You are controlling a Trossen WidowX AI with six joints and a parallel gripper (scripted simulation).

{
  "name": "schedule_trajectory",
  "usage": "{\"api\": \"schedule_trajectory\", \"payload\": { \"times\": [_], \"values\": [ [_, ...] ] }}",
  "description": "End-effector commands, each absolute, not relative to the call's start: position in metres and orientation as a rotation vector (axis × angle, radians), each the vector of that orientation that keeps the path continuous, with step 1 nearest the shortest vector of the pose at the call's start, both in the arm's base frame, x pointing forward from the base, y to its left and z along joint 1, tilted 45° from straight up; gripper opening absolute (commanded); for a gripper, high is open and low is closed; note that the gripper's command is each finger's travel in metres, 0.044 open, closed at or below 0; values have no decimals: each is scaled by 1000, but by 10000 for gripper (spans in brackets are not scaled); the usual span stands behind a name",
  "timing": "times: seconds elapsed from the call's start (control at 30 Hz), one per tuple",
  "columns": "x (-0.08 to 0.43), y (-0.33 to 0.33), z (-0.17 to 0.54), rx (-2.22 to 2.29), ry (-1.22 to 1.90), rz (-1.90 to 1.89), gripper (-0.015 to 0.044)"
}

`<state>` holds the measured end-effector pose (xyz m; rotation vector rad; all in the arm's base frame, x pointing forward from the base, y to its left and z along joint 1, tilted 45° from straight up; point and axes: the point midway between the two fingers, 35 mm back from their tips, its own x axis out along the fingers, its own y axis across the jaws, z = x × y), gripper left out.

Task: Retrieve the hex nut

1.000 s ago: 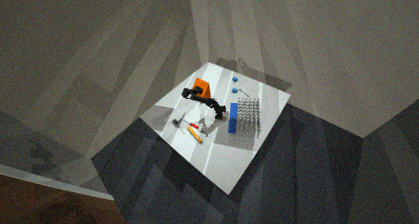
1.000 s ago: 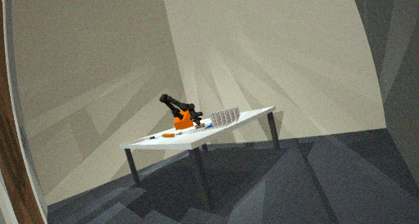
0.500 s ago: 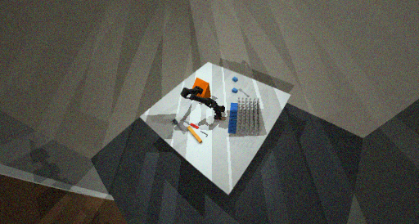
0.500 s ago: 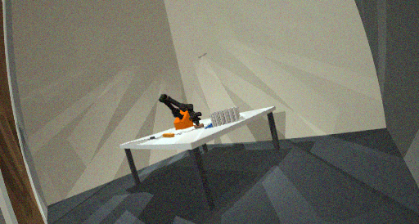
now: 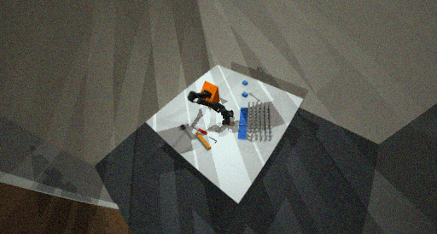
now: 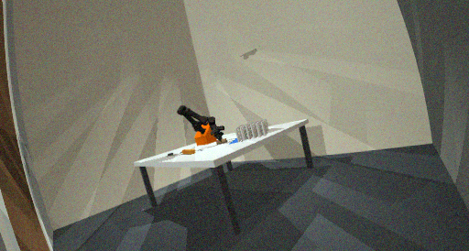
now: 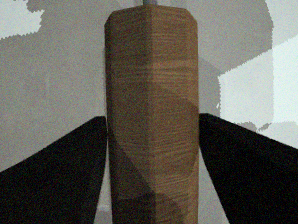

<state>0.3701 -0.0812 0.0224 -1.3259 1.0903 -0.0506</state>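
My gripper (image 5: 230, 123) (image 6: 223, 140) (image 7: 152, 124) is shut on the wooden handle (image 7: 152, 75) of a tool. In the wrist view a finger stands at each side of the handle, and a grey metal shaft (image 7: 149, 2) leaves its far end. In the top view a thin line runs from the handle across the blue taped strip (image 5: 242, 134) (image 6: 234, 141) towards the spacers; its tip cannot be made out. The grey metal spacers (image 5: 259, 120) (image 6: 252, 130) stand in rows beyond the strip. The gripper is on the arm's side of the strip. The nut cannot be made out.
An orange-handled tool (image 5: 203, 141) (image 6: 188, 151), a red-handled tool (image 5: 202, 131), a dark-headed tool (image 5: 183, 127) and a small hooked piece (image 5: 213, 140) lie on the white table (image 5: 235, 176). Two blue pieces (image 5: 245, 83) (image 5: 244, 94) and a thin grey rod (image 5: 254, 96) lie beyond the spacers' upper corner.
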Motion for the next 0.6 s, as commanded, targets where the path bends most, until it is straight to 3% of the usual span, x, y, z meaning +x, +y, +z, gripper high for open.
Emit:
{"api": "schedule_trajectory", "payload": {
  "times": [0.0, 0.57],
  "values": [
    [367, -83, 25, -1328, 1089, -51, 0],
    [359, -89, 28, -1329, 1090, -51, 0]
  ]
}}
